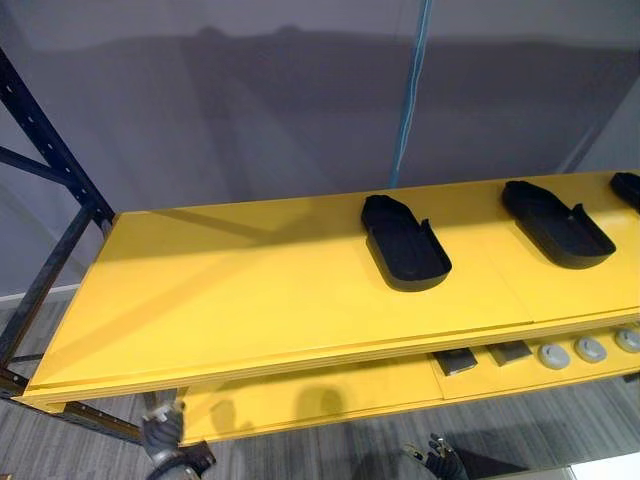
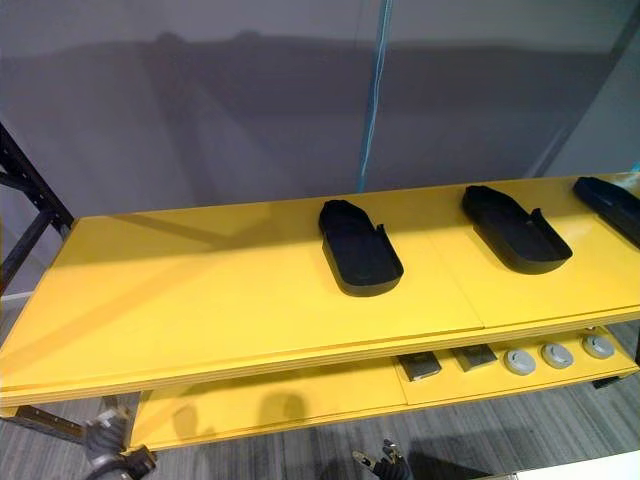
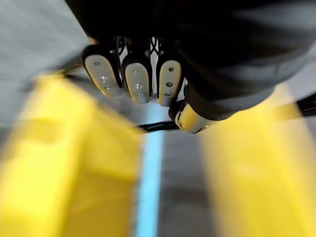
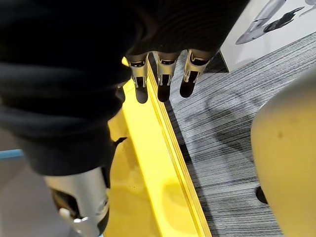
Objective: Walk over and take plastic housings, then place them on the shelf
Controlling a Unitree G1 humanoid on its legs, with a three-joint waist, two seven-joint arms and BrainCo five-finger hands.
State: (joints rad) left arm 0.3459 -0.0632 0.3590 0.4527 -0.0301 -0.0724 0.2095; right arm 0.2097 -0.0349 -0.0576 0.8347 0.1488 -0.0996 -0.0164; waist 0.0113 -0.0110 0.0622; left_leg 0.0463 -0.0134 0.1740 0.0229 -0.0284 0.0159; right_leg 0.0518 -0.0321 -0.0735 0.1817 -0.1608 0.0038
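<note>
Black plastic housings [image 1: 405,243] were seen on the top board of the yellow shelf [image 1: 220,290] | left hand [image 3: 137,81] and right hand [image 4: 165,74] were held below its front edge, fingers relaxed, nothing gripped | risk judged: that edge could be struck if hands were raised.

1. A black plastic housing [image 1: 405,243] is lying open side up near the middle of the yellow top shelf [image 1: 230,290].
2. A second housing [image 1: 557,223] is lying well to its right, and a third housing [image 1: 628,188] is showing at the right edge.
3. On the lower shelf [image 1: 330,395], two grey square parts [image 1: 458,362] and three grey round parts [image 1: 590,349] are sitting in a row.
4. The left hand [image 1: 165,440] and the right hand [image 1: 440,460] are hanging below the near edge.
</note>
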